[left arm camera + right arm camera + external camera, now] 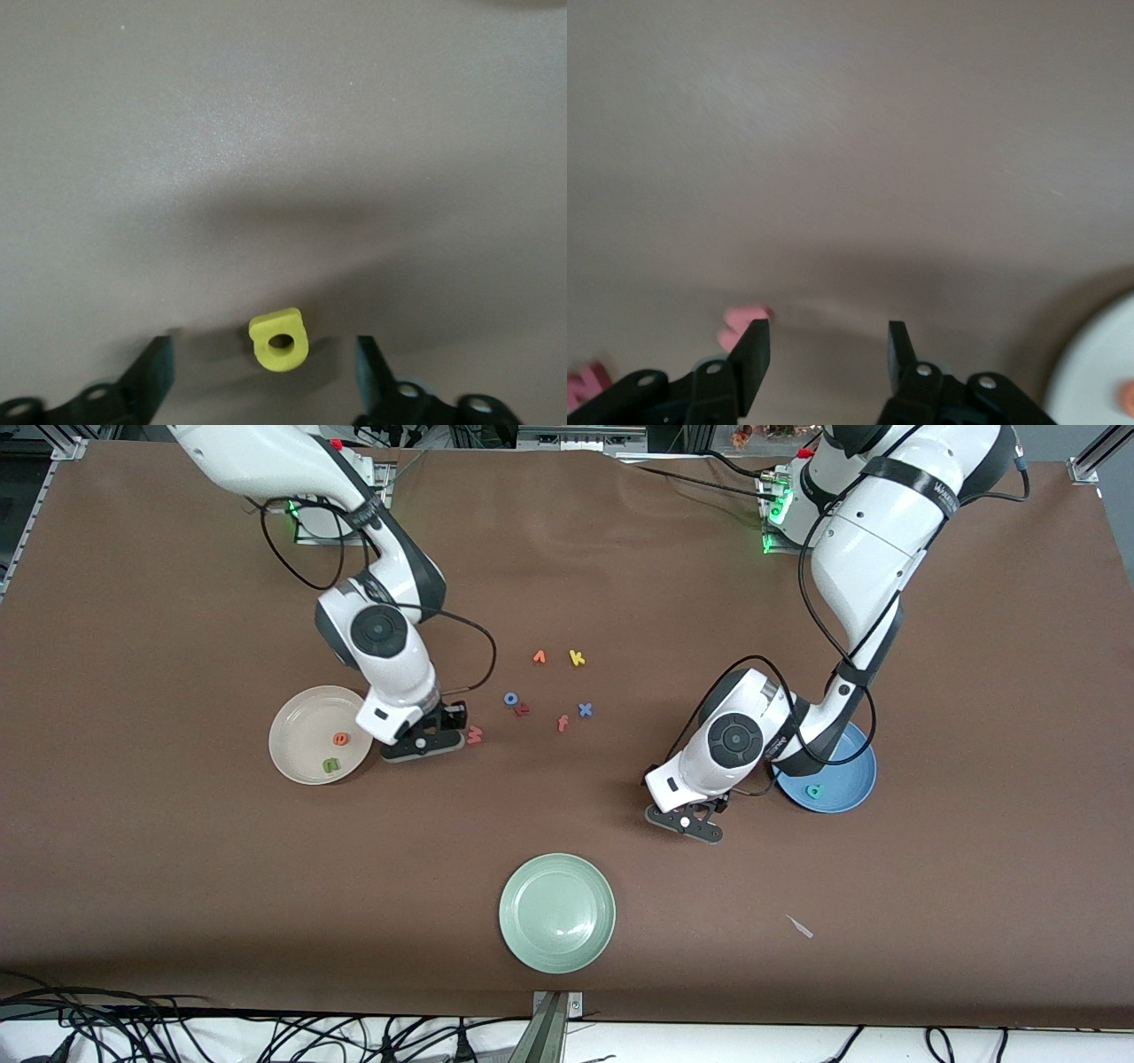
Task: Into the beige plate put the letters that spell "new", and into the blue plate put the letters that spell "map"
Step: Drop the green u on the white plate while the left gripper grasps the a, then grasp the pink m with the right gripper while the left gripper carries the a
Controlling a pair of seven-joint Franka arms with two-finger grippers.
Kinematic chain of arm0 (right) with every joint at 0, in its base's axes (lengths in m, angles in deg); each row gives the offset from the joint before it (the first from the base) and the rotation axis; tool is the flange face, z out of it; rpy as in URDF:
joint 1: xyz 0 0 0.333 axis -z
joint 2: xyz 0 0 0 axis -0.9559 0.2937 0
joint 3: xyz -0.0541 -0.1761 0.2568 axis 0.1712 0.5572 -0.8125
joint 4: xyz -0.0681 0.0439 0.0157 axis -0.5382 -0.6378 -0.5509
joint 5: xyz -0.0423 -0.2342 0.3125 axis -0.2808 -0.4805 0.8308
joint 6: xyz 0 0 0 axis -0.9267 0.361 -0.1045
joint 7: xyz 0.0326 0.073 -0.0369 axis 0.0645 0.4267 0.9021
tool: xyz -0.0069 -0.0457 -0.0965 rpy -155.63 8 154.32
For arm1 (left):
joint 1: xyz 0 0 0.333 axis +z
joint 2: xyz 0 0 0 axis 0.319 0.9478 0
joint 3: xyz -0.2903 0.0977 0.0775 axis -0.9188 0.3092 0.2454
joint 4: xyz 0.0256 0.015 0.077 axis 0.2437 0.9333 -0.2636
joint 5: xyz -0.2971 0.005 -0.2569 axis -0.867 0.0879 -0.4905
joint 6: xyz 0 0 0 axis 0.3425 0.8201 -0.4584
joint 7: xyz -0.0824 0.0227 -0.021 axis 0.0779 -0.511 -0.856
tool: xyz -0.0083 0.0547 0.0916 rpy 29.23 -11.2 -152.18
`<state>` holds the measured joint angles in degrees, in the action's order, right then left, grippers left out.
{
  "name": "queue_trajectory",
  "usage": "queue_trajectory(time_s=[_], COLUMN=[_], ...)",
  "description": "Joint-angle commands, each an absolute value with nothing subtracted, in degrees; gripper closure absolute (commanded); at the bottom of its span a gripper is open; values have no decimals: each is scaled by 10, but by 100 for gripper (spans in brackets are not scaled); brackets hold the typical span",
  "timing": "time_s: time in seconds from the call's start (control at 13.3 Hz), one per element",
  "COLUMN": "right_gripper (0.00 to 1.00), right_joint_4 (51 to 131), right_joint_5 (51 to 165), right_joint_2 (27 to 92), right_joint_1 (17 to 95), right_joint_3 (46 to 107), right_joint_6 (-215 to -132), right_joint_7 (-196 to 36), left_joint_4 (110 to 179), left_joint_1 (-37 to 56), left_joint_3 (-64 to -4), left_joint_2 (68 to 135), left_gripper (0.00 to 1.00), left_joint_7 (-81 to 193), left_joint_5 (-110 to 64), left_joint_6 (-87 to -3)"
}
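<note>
1. We're hovering the left gripper (264,372) low over the table, fingers spread, straddling the yellow a (279,340) (not yet pinched); blue plate (846,784), holding the teal p (813,790), sits at its 3 o'clock.
2. We're moving the right gripper (824,350) between the beige plate (297,757) and the pinkish-red w (476,734), fingers parted, gripping nothing.
3. We're risking the a tipping or squirting out if the jaws close off-centre.

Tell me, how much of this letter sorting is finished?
About half. The beige plate holds the e and n; the blue plate holds the p. The open left gripper straddles the a on the table. The open right gripper is beside the w. No m is visible.
</note>
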<state>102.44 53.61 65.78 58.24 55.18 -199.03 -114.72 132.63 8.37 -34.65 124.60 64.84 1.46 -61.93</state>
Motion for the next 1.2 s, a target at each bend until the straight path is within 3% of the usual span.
queue_trajectory(time_s=[0.0,0.08,0.15,0.45,0.75,0.9,1.13], right_gripper=[38,38,38,39,42,55,88], right_joint_4=[962,957,957,974,1007,1011,1011], right_joint_5=[543,542,543,544,544,543,544], right_joint_2=[710,717,721,720,720,718,706], right_joint_1=[557,547,546,546,545,545,546], right_joint_3=[551,552,552,553,553,553,554], right_joint_6=[-1983,-1983,-1985,-1987,-2011,-2011,-2005], right_joint_7=[-1199,-1216,-1223,-1239,-1264,-1264,-1253], left_joint_4=[1307,1307,1306,1305,1311,1312,1336], left_joint_1=[75,75,75,91,124,147,200], left_joint_3=[-341,-341,-341,-341,-343,-345,-348], left_joint_2=[1256,1256,1256,1236,1178,1154,1140], left_gripper=[71,89,98,100,99,99,97], left_joint_7=[658,659,659,655,646,605,528], left_joint_5=[35,35,37,38,39,38,36], left_joint_6=[-623,-623,-623,-609,-492,-395,-351])
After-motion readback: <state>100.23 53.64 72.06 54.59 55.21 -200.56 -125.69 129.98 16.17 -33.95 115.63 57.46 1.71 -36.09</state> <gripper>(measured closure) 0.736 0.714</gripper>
